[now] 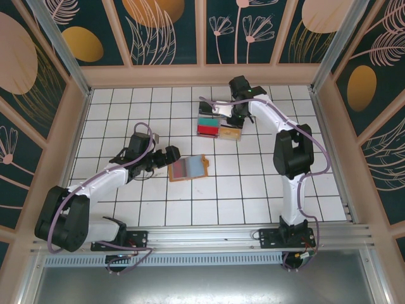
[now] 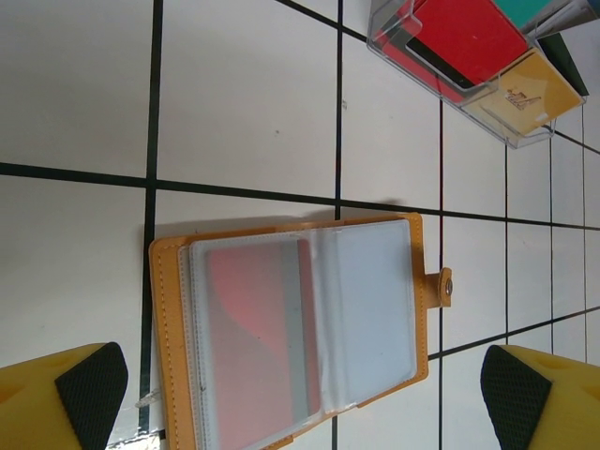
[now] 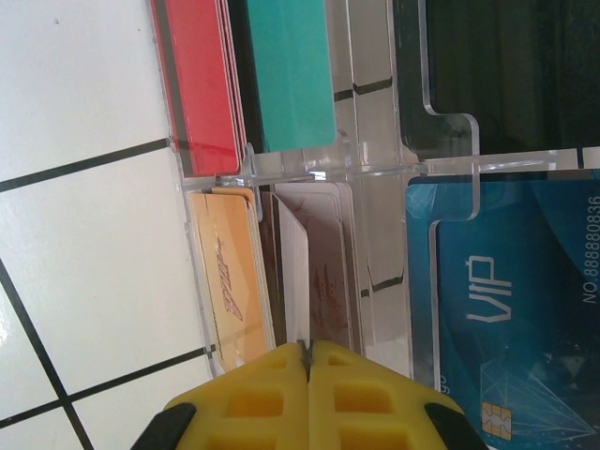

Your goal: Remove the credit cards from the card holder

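The card holder [image 1: 188, 168] lies open on the tiled table; its tan cover [image 2: 167, 347] frames clear sleeves. A red credit card [image 2: 253, 337] shows through the left sleeve, while the right sleeve looks pale and blank. My left gripper [image 2: 300, 403] hangs open right over the holder, with one finger [image 2: 89, 389] on each side and nothing between them. My right gripper [image 3: 307, 352] is shut on a white credit card [image 3: 292, 272], held edge-on in a slot of the clear organiser [image 1: 218, 123] beside a gold card [image 3: 230, 281].
The clear organiser [image 3: 375, 159] holds stacks of red [image 3: 197, 84], teal [image 3: 295, 75], black [image 3: 506, 66] and blue VIP [image 3: 506, 300] cards. It stands at the back centre, about two tiles beyond the holder. Dark green patterned panels stand around the back and sides of the table.
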